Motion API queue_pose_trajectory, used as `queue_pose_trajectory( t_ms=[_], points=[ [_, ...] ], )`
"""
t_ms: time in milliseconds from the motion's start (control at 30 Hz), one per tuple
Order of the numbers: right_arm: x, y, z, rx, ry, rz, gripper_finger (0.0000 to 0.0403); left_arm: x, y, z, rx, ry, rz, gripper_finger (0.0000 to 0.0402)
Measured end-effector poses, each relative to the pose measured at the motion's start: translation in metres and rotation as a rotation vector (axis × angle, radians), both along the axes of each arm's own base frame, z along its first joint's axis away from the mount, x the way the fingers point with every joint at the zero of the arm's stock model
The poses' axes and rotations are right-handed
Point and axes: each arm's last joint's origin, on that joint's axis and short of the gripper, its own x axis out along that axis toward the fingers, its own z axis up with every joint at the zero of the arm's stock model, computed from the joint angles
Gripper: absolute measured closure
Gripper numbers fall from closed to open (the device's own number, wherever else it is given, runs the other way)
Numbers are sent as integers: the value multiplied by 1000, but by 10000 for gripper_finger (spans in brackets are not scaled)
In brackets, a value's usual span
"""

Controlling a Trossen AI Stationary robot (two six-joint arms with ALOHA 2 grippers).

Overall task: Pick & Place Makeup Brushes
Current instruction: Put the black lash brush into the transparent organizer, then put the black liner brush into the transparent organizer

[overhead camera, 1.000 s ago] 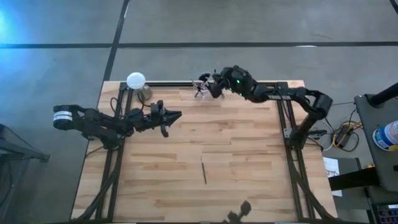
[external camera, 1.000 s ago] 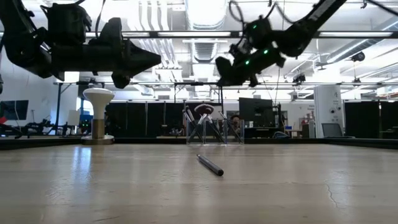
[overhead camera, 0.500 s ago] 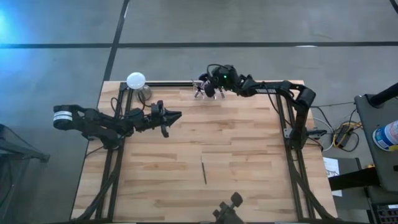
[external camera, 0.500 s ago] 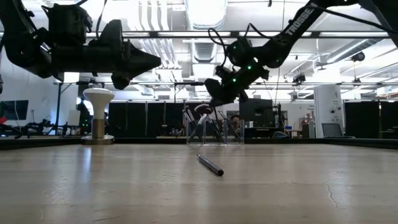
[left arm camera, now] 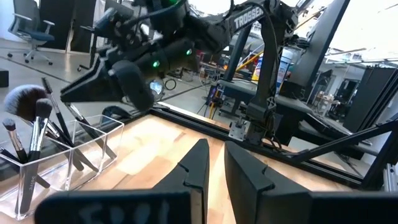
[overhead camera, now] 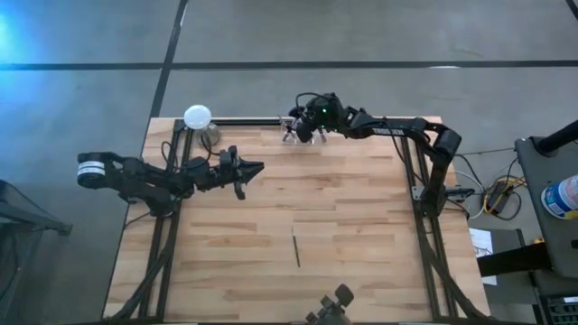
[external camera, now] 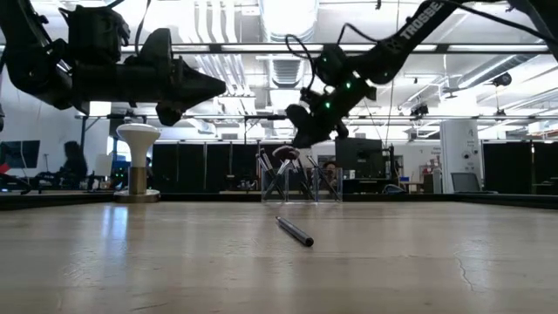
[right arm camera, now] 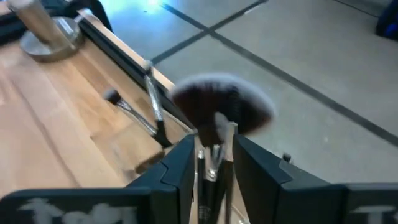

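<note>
Up at the far edge of the tabletop [overhead camera: 361, 217], the right pincer [overhead camera: 301, 128] hangs above a clear holder [external camera: 288, 185] of makeup brushes [left arm camera: 37, 127]. In the right wrist view its two dark fingers [right arm camera: 180, 165] stand slightly apart, with a slim brush handle and a wide fluffy head [right arm camera: 221, 109] showing in the gap between them; whether they grip that handle cannot be told. Just beyond the pincer lies the table's back rail, then bare concrete floor [overhead camera: 379, 36].

The left pincer [overhead camera: 256, 167] floats well apart from the holder, over the left-middle of the boards, its tips pointing toward the centre. The fingers [left arm camera: 196, 171] stand a narrow gap apart, with nothing between them.

One loose brush [overhead camera: 295, 250] lies alone on the wood, nearer the front edge, well clear of both pincers, with open planks on all sides. A white ball-topped stand [overhead camera: 198, 117] sits at the far left corner, beside the left arm's base.

The surface is pale butcher-block wood over a dark frame. Behind it the low view shows a large workshop with ceiling lights, dark screens and a seated person [external camera: 71, 164] far off at the left.
</note>
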Motion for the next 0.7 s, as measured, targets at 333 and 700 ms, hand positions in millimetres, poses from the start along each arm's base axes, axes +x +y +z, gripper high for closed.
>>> queue_pose_trajectory(
  t_ms=[333, 700],
  points=[
    [1, 67, 29, 80, 96, 36, 336, -3, -1, -7, -19, 36, 0, 358],
    [25, 231, 14, 372, 91, 28, 394, -14, -3, -15, -6, 22, -53, 398]
  ],
)
